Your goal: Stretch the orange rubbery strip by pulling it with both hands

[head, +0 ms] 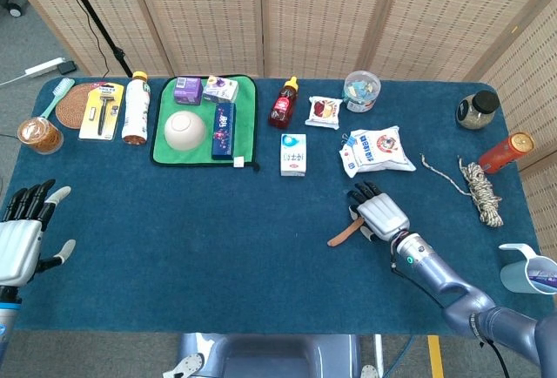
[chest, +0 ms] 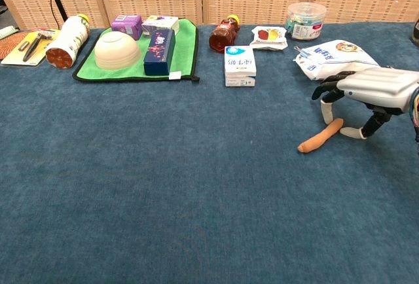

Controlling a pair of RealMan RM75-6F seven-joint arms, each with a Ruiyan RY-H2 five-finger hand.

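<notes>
The orange rubbery strip (head: pixel 343 232) (chest: pixel 320 136) lies flat on the blue table, right of centre. My right hand (head: pixel 378 213) (chest: pixel 370 89) hovers palm down over the strip's right end, holding nothing. Its fingertips (chest: pixel 326 112) hang just behind that end and its thumb sits beside it, close to the cloth. I cannot tell whether the thumb touches the strip. My left hand (head: pixel 23 232) is far off at the table's left edge, open with fingers spread, and shows only in the head view.
A white snack bag (head: pixel 377 150) lies just behind the right hand and a white box (head: pixel 294 153) behind the strip. A green mat (head: pixel 247 117) holds a bowl and boxes at back left. Rope (head: pixel 480 191), an orange can (head: pixel 506 152) and a cup (head: pixel 528 269) sit right.
</notes>
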